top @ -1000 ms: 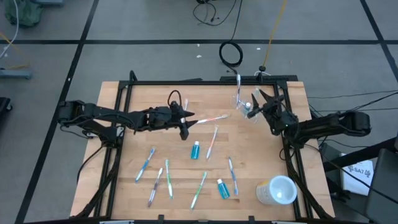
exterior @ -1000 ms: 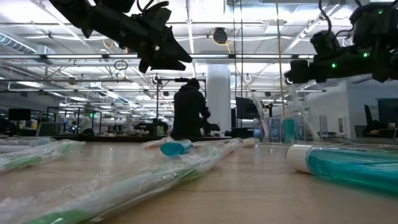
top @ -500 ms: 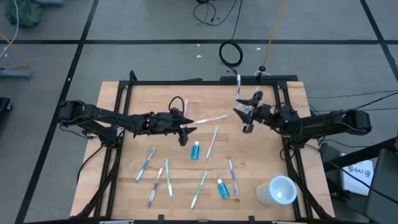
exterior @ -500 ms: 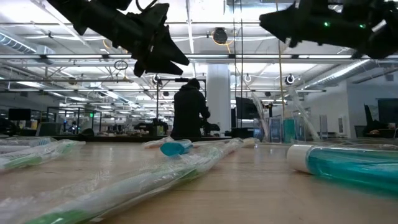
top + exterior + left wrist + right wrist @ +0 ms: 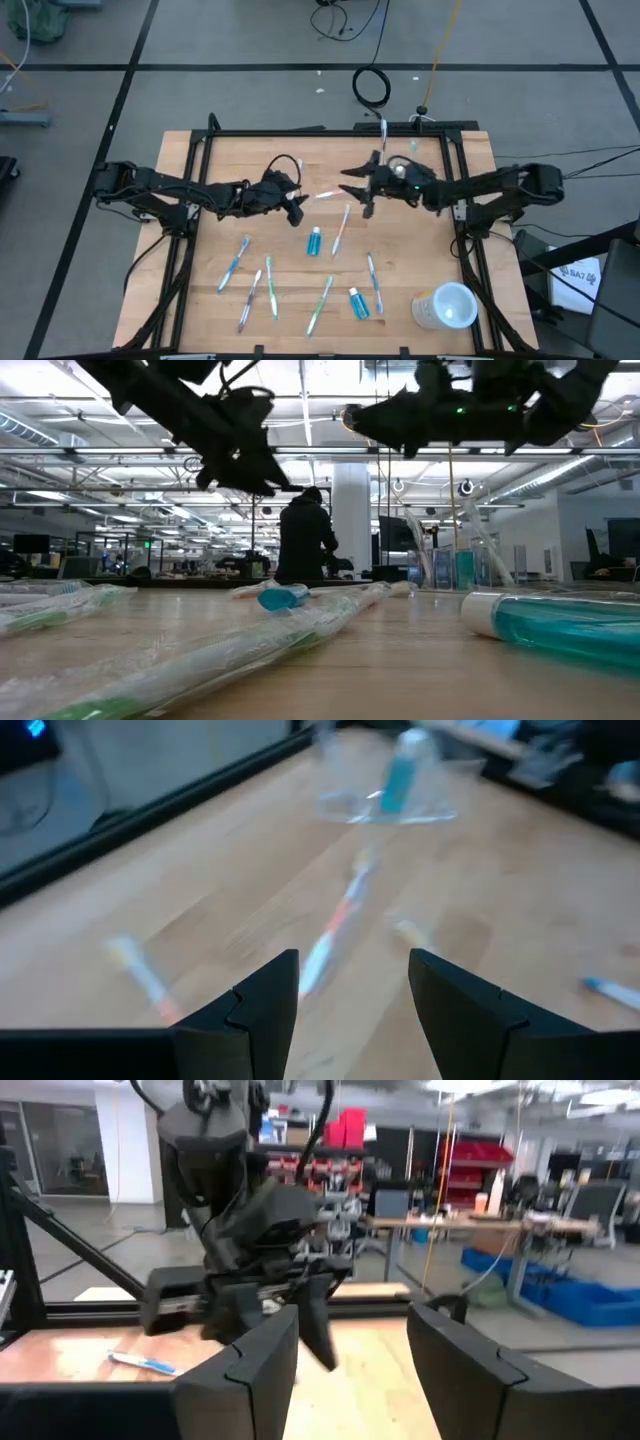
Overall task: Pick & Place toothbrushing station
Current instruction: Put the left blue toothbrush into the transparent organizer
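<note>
Left pincer (image 5: 297,210): open, empty — raised above the counter (image 5: 230,160), about 10 o'clock of centre.
Right pincer (image 5: 357,190): open, empty — raised just past centre toward 1 o'clock, facing the left one.
Clear tumbler (image 5: 397,165): on the counter at 1 o'clock, behind the right pincer.
Toothbrushes (image 5: 340,229): scattered from centre to 6 o'clock.
Blue tubes (image 5: 314,241): among them.
Whitish cup (image 5: 446,305): upright, 4 o'clock corner.

You look across a wooden table (image 5: 250,150) on a grey floor (image 5: 200,40) crossed by dark lines, a cable coil (image 5: 372,87) lying behind it. Beyond stands a white pillar (image 5: 352,520), a person (image 5: 305,535) beside it, under bright ceiling lights (image 5: 320,380); blue bins (image 5: 590,1300) sit farther off.
</note>
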